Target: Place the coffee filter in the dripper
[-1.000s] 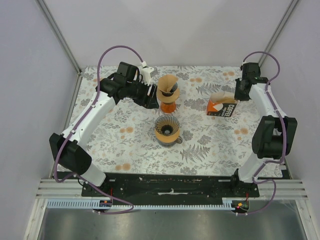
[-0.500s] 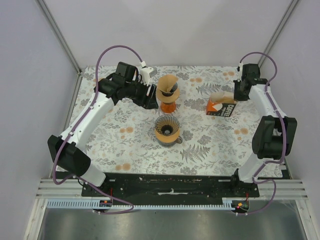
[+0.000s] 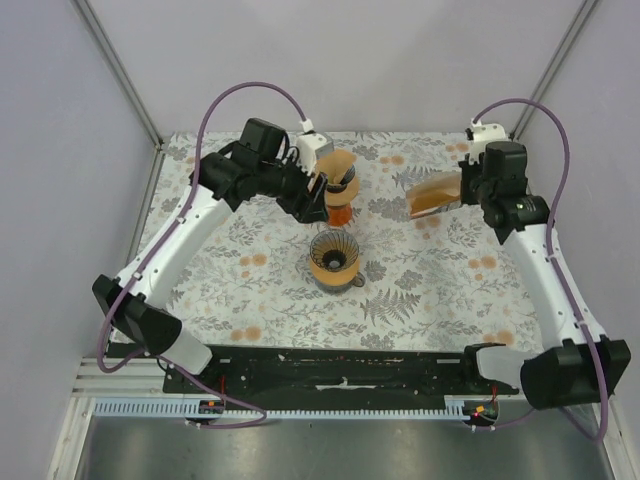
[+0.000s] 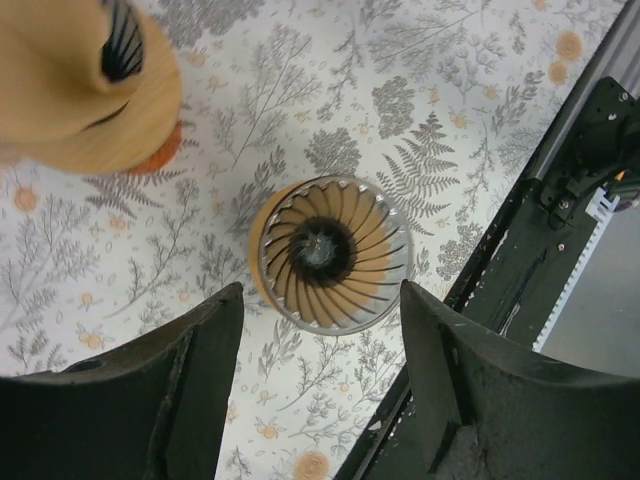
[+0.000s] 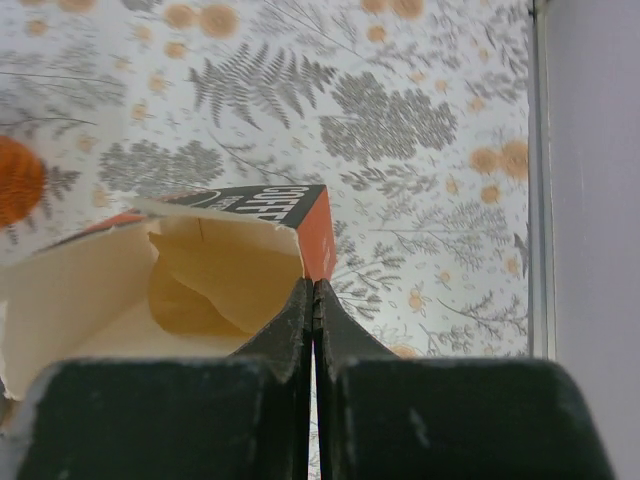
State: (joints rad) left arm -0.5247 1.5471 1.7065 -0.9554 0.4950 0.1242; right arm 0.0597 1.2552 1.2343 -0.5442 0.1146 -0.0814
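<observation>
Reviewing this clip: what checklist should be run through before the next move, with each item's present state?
1. Right claw shut on filter box: ok.
2. Box open, brown filters visible inside: ok.
3. Left claw open: ok.
4. Glass dripper upright, mouth unobstructed: ok.
5. Filter in left claw: not ok, nothing held.
6. Glass dripper already lined with a filter: not yet.
</observation>
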